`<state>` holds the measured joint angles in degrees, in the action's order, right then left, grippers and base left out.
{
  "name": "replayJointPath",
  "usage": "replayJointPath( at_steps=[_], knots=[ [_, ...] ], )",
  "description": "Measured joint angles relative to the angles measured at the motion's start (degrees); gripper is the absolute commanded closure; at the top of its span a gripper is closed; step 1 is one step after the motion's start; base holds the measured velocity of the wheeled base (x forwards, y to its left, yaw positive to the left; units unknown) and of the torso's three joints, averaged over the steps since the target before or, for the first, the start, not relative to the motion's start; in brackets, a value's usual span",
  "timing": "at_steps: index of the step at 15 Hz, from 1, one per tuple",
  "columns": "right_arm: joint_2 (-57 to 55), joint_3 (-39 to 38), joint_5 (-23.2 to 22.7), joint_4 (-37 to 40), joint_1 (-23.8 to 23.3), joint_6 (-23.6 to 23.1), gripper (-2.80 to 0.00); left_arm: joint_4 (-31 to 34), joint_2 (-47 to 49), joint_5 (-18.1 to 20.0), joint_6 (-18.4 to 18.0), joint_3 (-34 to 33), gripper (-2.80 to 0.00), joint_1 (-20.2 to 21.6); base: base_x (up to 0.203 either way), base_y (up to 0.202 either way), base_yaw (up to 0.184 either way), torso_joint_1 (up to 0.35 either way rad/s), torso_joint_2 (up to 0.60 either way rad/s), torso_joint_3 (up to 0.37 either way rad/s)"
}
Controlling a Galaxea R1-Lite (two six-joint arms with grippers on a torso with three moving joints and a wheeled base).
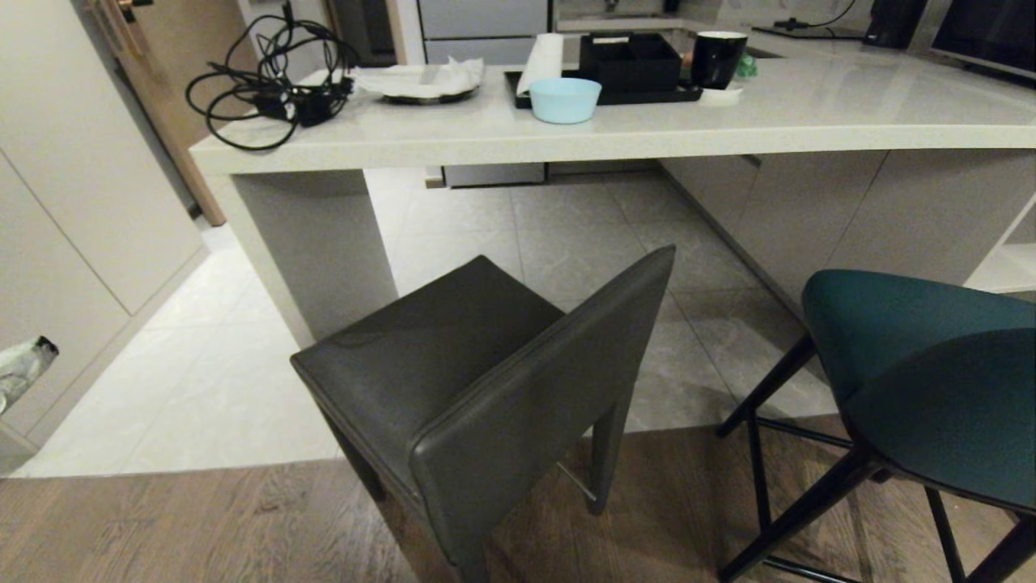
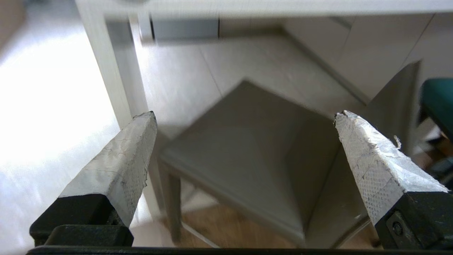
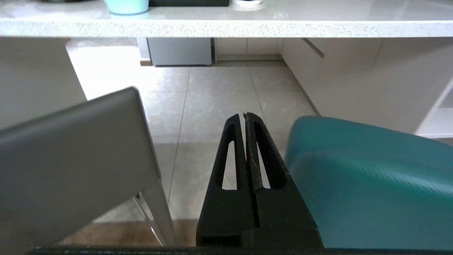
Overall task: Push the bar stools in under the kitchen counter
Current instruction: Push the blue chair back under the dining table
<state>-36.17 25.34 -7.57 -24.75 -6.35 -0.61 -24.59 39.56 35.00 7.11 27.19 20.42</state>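
The dark grey-brown bar stool [image 1: 486,380] stands turned at an angle in front of the kitchen counter [image 1: 728,121], its seat outside the counter's edge. The teal bar stool [image 1: 931,364] stands to its right, also out from the counter. In the left wrist view my left gripper [image 2: 244,114] hangs open above the grey stool's seat [image 2: 247,152], touching nothing. A taped fingertip [image 1: 24,368] shows at the head view's left edge. My right gripper [image 3: 245,114] is shut on nothing, in the gap between the grey stool's backrest [image 3: 70,159] and the teal stool [image 3: 371,177].
On the counter lie a tangle of black cables [image 1: 267,81], a plate with a cloth [image 1: 421,81], a pale blue bowl [image 1: 564,100], a black tray [image 1: 631,95] and a black mug [image 1: 719,58]. A side panel [image 1: 316,251] closes the counter's left end. Cupboard doors [image 1: 73,202] line the left.
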Motion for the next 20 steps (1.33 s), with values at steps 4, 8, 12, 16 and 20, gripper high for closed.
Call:
replayJointPath(
  at_steps=[4, 8, 12, 16, 20],
  knots=[
    [7.1, 1.7, -0.3, 8.2, -0.3, -0.9, 0.0, 11.9, -7.6, 0.8, 0.0, 5.4, -2.8, 0.1, 0.0, 0.0, 0.0, 0.0, 0.0, 0.0],
    [11.4, 1.9, -0.6, 10.4, -0.4, -1.3, 0.0, 16.5, -13.5, 3.1, 0.1, 5.6, 0.0, -0.3, 0.0, 0.0, 0.0, 0.0, 0.0, 0.0],
    [16.9, 2.1, -0.7, 17.4, -0.5, -1.7, 0.0, 16.3, -15.5, 9.1, 3.6, 9.4, 0.0, -5.2, 0.0, 0.0, 0.0, 0.0, 0.0, 0.0],
    [19.6, 2.4, -0.5, 18.4, -0.7, -2.2, 0.0, 19.1, -16.6, 9.0, 4.2, 11.4, 0.0, -22.5, 0.0, 0.0, 0.0, 0.0, 0.0, 0.0],
    [20.1, 1.4, -0.5, 18.3, -0.8, -2.4, 0.0, 23.7, -21.1, 0.1, 1.8, 11.1, 0.0, -26.0, 0.0, 0.0, 0.0, 0.0, 0.0, 0.0]
  ],
)
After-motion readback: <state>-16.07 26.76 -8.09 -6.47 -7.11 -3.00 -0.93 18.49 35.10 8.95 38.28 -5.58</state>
